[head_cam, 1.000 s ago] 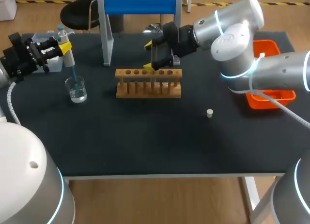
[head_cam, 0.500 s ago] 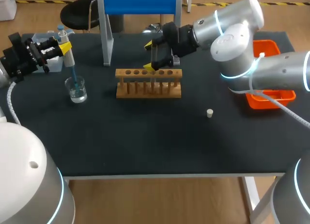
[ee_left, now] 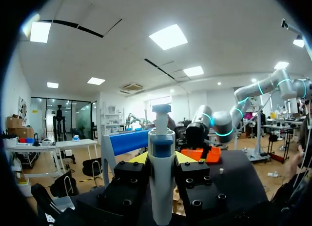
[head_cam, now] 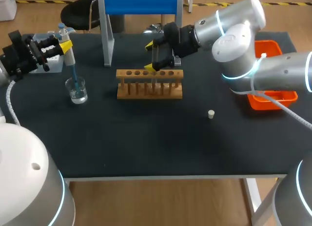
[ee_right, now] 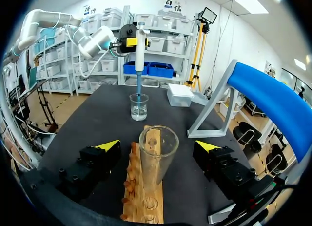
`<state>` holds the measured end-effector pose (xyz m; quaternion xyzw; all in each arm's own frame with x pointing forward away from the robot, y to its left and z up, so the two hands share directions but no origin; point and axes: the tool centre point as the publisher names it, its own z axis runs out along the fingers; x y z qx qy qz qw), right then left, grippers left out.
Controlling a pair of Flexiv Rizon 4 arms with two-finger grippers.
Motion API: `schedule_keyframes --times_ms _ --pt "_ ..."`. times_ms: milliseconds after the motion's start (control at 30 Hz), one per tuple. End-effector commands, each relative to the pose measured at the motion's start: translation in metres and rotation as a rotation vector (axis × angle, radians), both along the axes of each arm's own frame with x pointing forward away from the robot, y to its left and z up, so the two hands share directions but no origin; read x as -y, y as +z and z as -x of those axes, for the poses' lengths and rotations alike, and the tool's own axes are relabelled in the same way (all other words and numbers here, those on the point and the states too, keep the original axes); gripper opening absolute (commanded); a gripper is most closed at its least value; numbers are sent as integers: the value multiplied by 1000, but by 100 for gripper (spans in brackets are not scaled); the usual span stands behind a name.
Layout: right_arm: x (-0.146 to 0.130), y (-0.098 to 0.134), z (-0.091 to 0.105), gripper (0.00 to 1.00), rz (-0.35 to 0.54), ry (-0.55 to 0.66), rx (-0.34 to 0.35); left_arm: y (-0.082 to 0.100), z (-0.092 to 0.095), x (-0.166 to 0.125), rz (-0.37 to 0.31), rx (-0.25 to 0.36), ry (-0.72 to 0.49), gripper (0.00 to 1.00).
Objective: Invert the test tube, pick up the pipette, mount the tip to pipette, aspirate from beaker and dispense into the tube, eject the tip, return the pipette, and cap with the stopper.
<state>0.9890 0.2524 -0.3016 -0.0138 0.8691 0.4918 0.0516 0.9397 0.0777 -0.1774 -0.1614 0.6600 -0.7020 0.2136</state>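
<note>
Premises: a laboratory, fitted out for robot handling of liquids. The finding rests on what is at the bench (head_cam: 146, 148).

- A wooden rack (head_cam: 149, 84) with a row of holes, of the kind that holds test tubes.
- A glass test tube (ee_right: 158, 157) upright at that rack.
- A small beaker (head_cam: 77, 91) of clear liquid.
- A pipette (head_cam: 67, 52) with its blue tip standing in the beaker.
- A pale stopper (head_cam: 211, 114) lying loose on the dark bench top, well apart from the rack.
- An orange tray (head_cam: 273, 101) at the right end.
- A blue roll (head_cam: 140, 3) on a pale stand at the rear.
- Two robot arms, the left arm (head_cam: 22, 55) and the right arm (head_cam: 234, 35), reaching in over the bench.
</note>
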Motion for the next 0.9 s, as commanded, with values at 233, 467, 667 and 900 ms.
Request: schedule_keyframes --times_ms 233,467,667,900 --pt "1 1 0 100 4 2 -2 39 10 8 -46 14 7 0" --pt "1 1 0 100 4 2 -2 78 16 21 -82 25 29 0" --pt "1 1 0 100 4 2 -2 121 16 47 -96 28 16 0" --pt "1 1 0 100 4 2 -2 169 11 98 -100 14 -38 0"
